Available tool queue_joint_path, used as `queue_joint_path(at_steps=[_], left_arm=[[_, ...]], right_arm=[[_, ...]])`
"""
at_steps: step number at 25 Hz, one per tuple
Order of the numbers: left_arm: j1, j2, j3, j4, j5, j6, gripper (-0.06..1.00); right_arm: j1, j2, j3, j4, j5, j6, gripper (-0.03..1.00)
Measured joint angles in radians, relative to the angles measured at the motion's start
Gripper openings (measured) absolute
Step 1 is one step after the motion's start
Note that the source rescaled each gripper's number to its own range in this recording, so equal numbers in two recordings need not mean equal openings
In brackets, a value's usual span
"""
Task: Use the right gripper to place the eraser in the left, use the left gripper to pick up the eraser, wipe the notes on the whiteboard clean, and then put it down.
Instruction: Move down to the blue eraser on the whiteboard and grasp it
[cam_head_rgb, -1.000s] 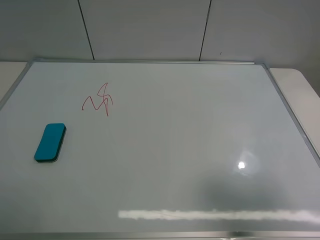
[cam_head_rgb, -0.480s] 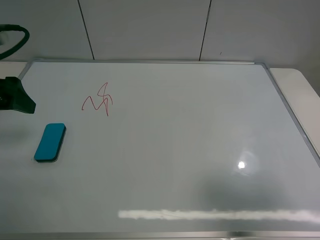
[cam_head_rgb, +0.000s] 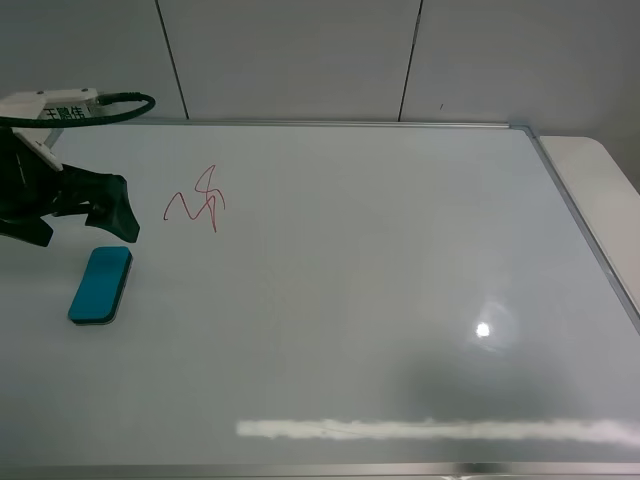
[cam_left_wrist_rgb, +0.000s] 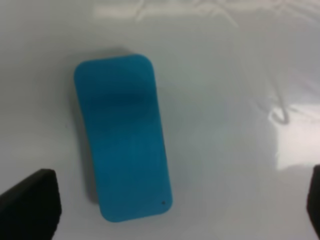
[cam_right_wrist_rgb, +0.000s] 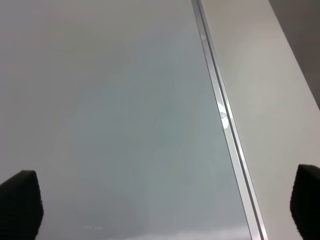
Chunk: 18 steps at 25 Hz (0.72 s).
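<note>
A teal eraser lies flat on the whiteboard near its left side. It also shows in the left wrist view. Red scribbled notes sit on the board to the upper right of the eraser. My left gripper is open and empty, hovering just above the eraser's far end. In the left wrist view the left gripper has one fingertip on each side of the eraser, without touching it. My right gripper is open and empty over bare board near the right frame. It is out of the exterior view.
The board's aluminium frame runs along the right side, with a white table surface beyond it. The frame also shows in the right wrist view. A grey panelled wall stands behind the board.
My left arm has come in from the left edge and moved right, now hovering over the eraser's far end. The eraser and notes have not moved.
</note>
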Motion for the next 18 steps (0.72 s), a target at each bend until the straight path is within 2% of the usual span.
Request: queue_joint_path(at_steps=[6,13,18], left_arm=[[0.0,0.104,0.0,0.024,-0.065,-0.022,1.0],[0.0,0.19,0.0,0.172,-0.078,-0.137,1.0],[0.0,0.224,-0.001,0.187,-0.097,-0.14,1.0]], right_arm=[[0.0,0.0,0.0,0.0,0.0,0.0,1.0],[0.0,0.0,0.0,0.0,0.0,0.0,1.0],[0.0,0.0,0.0,0.0,0.0,0.0,1.0]])
